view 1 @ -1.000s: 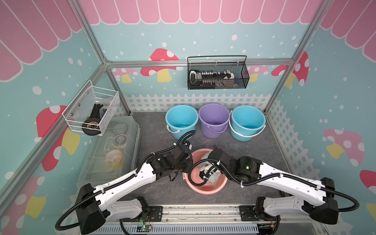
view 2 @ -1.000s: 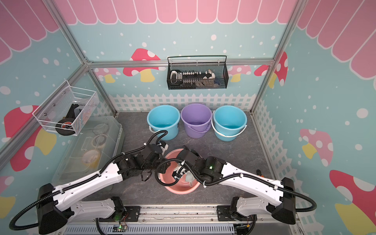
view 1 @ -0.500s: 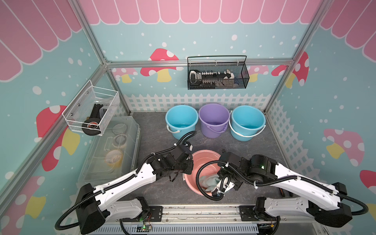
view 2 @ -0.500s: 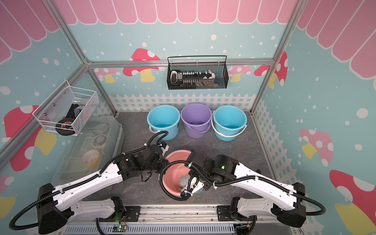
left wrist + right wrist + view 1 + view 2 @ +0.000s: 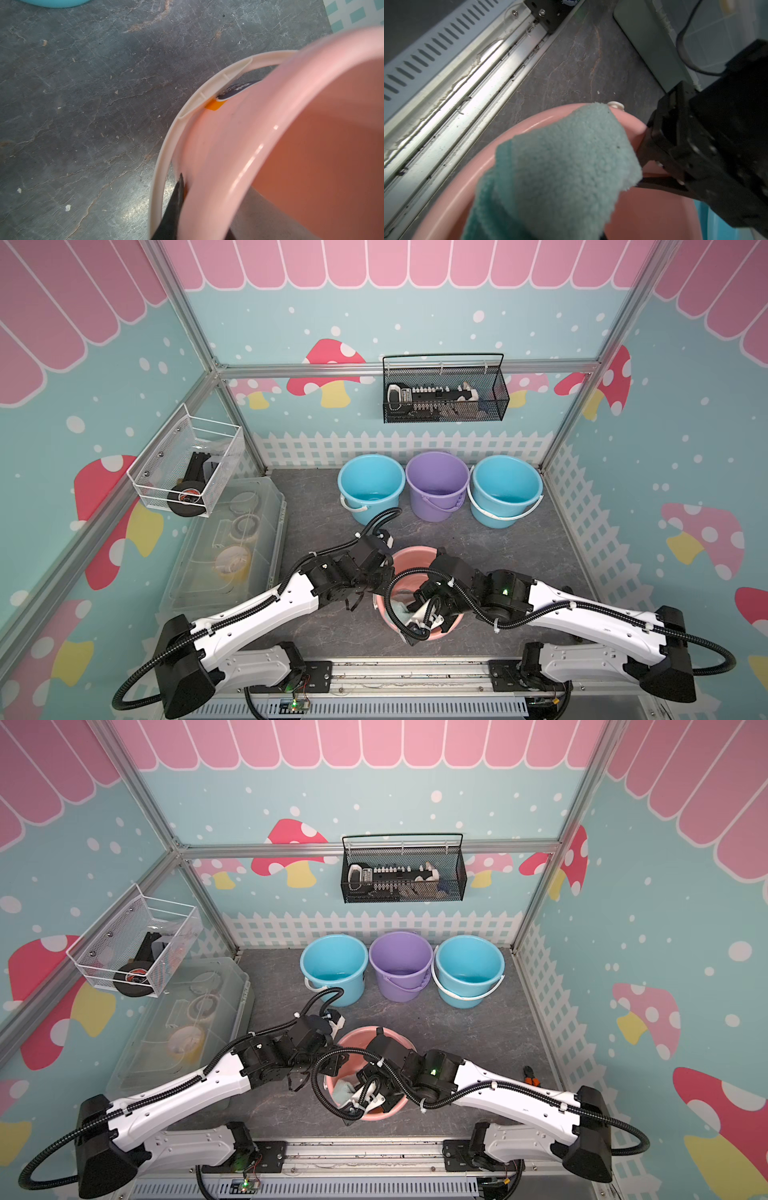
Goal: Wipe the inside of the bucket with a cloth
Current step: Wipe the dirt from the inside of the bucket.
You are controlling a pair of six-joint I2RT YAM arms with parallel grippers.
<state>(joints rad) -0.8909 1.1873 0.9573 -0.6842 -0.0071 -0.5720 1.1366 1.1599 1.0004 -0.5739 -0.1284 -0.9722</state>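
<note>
- Grey, stone-patterned tabletop (image 5: 519,556) fills the lower middle of both top views, fenced by pastel mushroom panels.
- Along the left side of the frame lies a clear plastic box (image 5: 232,547) with its lid on, and pale rolls show dimly through it.
- At the back, against the printed white fence, three buckets stand in a row just beside one another: a blue bucket (image 5: 371,485), a purple bucket (image 5: 437,485) and a second blue bucket (image 5: 505,489).
- At lower centre, between the two arms, sits the pink bucket (image 5: 409,553) (image 5: 353,1038), its mouth facing the camera.
- Inside it, toward the lower left of its mouth in both top views, is the cloth (image 5: 401,608) (image 5: 343,1090). In the right wrist view its fuzzy aqua pile (image 5: 560,172) fills the middle of the frame and overlaps the pink rim (image 5: 654,207).
- At the bucket's upper-left edge, the left gripper (image 5: 386,572) is clenched on the rim. The left wrist view shows one of its dark fingers (image 5: 178,199) outside the wall (image 5: 228,145) and the other inside.
- Reaching down into the bucket, the right gripper (image 5: 409,610) is clamped on the cloth, its tips buried in the fabric.
- Folded down around the bucket's outside is a cream handle (image 5: 166,155).
</note>
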